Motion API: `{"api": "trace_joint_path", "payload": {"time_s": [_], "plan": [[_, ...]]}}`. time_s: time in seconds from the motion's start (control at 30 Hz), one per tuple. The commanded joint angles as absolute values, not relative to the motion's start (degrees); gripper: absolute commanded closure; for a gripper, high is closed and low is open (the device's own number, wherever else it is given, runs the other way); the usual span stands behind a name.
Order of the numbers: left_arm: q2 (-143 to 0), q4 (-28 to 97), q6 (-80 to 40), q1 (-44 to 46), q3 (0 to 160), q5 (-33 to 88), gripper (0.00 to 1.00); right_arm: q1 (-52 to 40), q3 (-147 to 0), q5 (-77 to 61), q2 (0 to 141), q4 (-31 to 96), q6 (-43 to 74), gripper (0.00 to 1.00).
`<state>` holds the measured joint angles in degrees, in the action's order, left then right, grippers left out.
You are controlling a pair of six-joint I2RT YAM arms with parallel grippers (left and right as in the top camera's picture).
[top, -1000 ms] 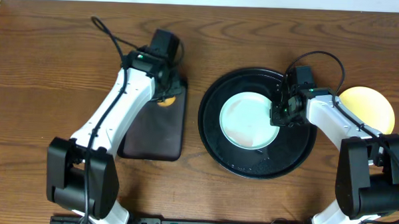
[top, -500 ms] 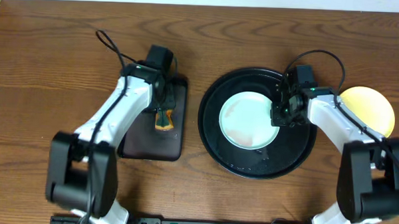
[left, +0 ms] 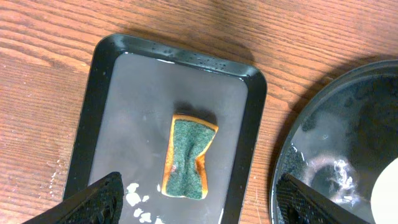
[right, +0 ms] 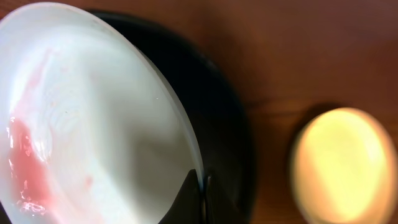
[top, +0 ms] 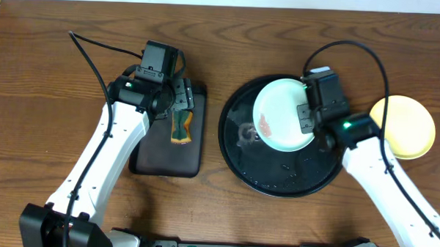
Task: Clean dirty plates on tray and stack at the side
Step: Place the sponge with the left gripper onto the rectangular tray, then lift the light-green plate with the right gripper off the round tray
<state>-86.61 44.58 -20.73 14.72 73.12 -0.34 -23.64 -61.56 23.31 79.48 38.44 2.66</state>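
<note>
Wood table (top: 45, 73), wet black tray (top: 277, 180) in the middle. Right gripper (top: 307, 118) is pinching the rim of a pale turquoise plate (top: 279, 111), held tilted over the tray's far half, with a glossy reddish smear near its left edge. Yellow plate (top: 407, 126) sits on the table just right of the tray. Left gripper (top: 180, 101) is spread wide above the sponge (left: 188, 158).

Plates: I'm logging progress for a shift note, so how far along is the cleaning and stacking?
Looks done: the yellow plate sits on the table beside the round tray, looking clean. In hand: the right gripper holds a turquoise plate tilted over the tray, reddish smear showing. To do: the sponge lies unheld on the rectangular tray under the open left gripper; wiping and stacking remain.
</note>
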Motion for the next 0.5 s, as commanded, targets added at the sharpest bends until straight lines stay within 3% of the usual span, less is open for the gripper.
{"api": "trace_joint_path", "payload": {"time_s": [0.0,0.47], "plan": [[-86.8,44.7,-20.4,14.4,74.1,-0.5,0.20,-27.8,-62.3,38.2,76.4,38.2,-1.8,0.99],[-86.8,44.7,-20.4,14.4,74.1,-0.5,0.19,-47.0,-62.3,68.1,75.9,37.9,-13.7,0.99]]}}
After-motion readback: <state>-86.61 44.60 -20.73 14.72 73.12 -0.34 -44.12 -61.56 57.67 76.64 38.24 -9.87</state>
